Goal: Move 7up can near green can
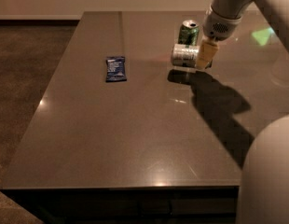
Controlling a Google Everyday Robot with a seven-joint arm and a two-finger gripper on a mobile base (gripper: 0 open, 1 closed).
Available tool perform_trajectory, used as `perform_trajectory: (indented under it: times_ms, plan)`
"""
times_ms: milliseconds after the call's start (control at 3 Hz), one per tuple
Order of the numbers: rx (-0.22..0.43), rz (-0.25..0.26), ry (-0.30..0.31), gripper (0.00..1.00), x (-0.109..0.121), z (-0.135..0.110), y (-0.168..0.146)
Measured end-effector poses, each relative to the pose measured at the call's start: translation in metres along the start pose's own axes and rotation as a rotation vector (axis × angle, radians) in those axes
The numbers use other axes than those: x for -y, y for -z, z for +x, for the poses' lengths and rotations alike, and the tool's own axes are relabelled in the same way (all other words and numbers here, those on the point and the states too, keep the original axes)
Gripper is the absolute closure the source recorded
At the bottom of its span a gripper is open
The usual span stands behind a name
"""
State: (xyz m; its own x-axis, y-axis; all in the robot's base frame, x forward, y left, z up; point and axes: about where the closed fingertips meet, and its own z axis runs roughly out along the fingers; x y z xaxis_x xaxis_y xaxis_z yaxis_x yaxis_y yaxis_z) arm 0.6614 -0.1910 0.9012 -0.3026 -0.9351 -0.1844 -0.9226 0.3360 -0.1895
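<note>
The 7up can (184, 55), silvery-white, lies on its side and is held in my gripper (203, 56), a little above the dark table (135, 125). The gripper's yellowish finger (206, 54) covers the can's right end. The green can (188, 32) stands upright just behind the 7up can, close to it. My arm comes down from the upper right.
A small blue packet (115, 68) lies flat on the table to the left of the cans. The arm's shadow falls on the table right of centre. The robot's pale body (268, 176) fills the lower right corner. Brown carpet lies to the left.
</note>
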Motion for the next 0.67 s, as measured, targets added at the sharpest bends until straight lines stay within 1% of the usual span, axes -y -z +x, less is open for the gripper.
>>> perform_trajectory:
  times_ms: [333, 667]
  plan:
    - [-0.003, -0.009, -0.023, 1.00, 0.0052, 0.0003, -0.0096]
    - [-0.015, -0.011, -0.051, 1.00, 0.0110, 0.0057, -0.0186]
